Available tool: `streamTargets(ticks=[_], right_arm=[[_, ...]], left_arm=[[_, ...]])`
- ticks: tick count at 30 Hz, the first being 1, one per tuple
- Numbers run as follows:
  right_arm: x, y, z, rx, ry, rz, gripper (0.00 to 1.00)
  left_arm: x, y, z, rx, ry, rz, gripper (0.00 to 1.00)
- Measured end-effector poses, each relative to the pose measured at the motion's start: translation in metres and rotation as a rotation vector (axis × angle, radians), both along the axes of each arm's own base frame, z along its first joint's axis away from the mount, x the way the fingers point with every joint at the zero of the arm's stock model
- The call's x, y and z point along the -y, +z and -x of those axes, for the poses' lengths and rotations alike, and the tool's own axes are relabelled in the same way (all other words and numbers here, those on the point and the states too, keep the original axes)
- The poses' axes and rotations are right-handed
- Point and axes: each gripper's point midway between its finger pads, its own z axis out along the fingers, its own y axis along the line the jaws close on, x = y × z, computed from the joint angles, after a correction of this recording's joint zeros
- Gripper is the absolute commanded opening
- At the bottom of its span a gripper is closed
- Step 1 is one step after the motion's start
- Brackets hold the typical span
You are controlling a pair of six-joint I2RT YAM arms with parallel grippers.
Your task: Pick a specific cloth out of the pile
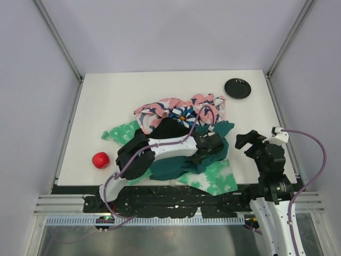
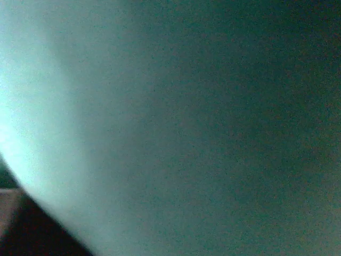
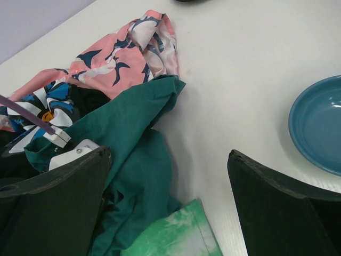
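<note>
The pile (image 1: 181, 140) lies mid-table: pink-navy floral cloth (image 1: 178, 109) at the back, teal cloth (image 1: 173, 166) in front, green-and-white tie-dye (image 1: 216, 178) beneath. A patch of black cloth (image 1: 169, 128) shows at the centre; no white label is visible on it. My left gripper (image 1: 216, 146) is pressed into the teal cloth (image 2: 213, 133), which fills its wrist view and hides the jaws. My right gripper (image 3: 168, 154) is open and empty just right of the pile, over bare table beside the teal cloth (image 3: 133, 133) and tie-dye (image 3: 170, 234).
A red ball (image 1: 100, 160) sits at the left front. A dark round dish (image 1: 237, 88) stands at the back right and looks black at the top edge of the right wrist view (image 3: 319, 125). The floral cloth (image 3: 117, 58) reaches toward it.
</note>
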Motion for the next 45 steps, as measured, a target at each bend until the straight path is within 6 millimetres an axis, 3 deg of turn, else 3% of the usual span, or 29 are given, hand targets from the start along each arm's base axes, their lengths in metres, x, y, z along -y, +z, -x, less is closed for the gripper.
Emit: streamTargets(ticks=[1, 8, 13, 16, 19, 22, 26, 32, 39, 41, 45], right_arm=[[0.0, 0.001, 0.0, 0.004, 0.0, 0.0, 0.95], [0.004, 0.006, 0.002, 0.032, -0.018, 0.004, 0.95], [0.007, 0.008, 0.004, 0.049, -0.035, 0.006, 0.95], [0.008, 0.006, 0.004, 0.047, -0.041, 0.006, 0.95], [0.008, 0.006, 0.004, 0.046, -0.044, 0.006, 0.95], [0.009, 0.006, 0.004, 0.046, -0.046, 0.007, 0.95], [0.01, 0.005, 0.004, 0.045, -0.055, 0.009, 0.95], [0.012, 0.003, 0.004, 0.039, -0.066, 0.01, 0.95], [0.01, -0.001, 0.002, 0.021, -0.058, 0.011, 0.95], [0.002, -0.003, -0.001, 0.019, -0.01, 0.006, 0.95], [-0.033, -0.011, -0.008, 0.012, 0.189, -0.032, 0.95]], left_arm=[[0.0, -0.002, 0.0, -0.005, 0.015, 0.004, 0.0], [-0.003, 0.0, -0.004, 0.02, 0.101, 0.024, 0.0], [-0.022, 0.028, -0.024, 0.094, 0.173, 0.075, 0.0], [-0.044, 0.074, -0.047, 0.173, 0.226, 0.143, 0.0], [-0.074, 0.144, -0.079, 0.297, 0.294, 0.259, 0.0], [-0.11, 0.2, -0.105, 0.413, 0.362, 0.346, 0.0], [-0.157, 0.247, -0.129, 0.522, 0.437, 0.368, 0.0], [-0.2, 0.255, -0.147, 0.537, 0.493, 0.34, 0.0], [-0.255, 0.239, -0.163, 0.488, 0.609, 0.365, 0.0], [-0.269, 0.231, -0.169, 0.458, 0.65, 0.395, 0.0], [-0.289, 0.209, -0.175, 0.4, 0.717, 0.446, 0.0]])
